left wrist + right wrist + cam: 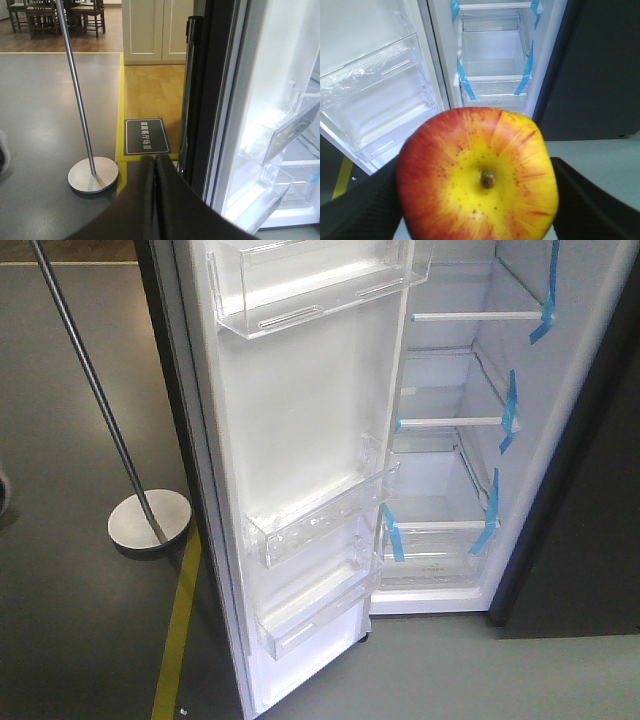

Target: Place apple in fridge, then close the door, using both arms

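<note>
Apple (477, 175) clamped in right claw (476, 205); door (300, 440) open.

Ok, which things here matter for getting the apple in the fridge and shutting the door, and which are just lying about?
For the job: apple, held in the right fingers; open fridge; its door; left fingers, shut and empty.
Just about: stanchion post, floor sign, yellow floor tape, chairs.

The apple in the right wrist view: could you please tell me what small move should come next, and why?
Probably advance the apple straight toward the shelves of the fridge. It sits gripped between the right jaws, the door stands open, and the blue-taped shelves ahead look bare.
</note>
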You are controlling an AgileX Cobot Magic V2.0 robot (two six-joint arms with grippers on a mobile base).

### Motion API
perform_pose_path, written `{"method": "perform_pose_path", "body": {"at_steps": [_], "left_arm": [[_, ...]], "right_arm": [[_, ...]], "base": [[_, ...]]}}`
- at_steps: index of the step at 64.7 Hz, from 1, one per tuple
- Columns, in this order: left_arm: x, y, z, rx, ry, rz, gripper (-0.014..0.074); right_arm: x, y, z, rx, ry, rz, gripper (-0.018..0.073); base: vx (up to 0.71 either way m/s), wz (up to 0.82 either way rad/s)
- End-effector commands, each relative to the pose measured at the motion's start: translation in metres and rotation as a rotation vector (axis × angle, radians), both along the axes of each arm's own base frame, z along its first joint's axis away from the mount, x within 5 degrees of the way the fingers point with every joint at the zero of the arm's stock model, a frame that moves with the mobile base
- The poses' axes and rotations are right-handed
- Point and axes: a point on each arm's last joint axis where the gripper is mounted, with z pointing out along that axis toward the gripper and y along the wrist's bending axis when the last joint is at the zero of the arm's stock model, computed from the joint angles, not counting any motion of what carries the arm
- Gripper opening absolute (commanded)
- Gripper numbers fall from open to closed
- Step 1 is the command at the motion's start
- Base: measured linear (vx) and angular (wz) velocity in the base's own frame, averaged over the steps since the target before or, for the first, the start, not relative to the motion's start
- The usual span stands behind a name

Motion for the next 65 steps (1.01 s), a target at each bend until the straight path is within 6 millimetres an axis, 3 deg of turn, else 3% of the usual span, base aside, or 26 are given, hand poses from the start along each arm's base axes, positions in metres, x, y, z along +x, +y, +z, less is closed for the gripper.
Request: {"method": "perform_pose_path", "body": {"at_steps": [1, 65], "left_arm": [[0.0005, -0.0008, 0.0001, -0.008, -0.063, -0.008, -0.0006], [0.0005, -0.0008, 0.0001, -0.008, -0.063, -0.008, -0.0006]], "right_arm": [[0.0038, -0.0017, 0.0145, -0.009, -0.097, -0.018, 0.0246], [0.0038, -0.0017, 0.0145, -0.009, -0.097, -0.018, 0.0246]], "base": [[0.05, 0.00], [0.05, 0.00]]}}
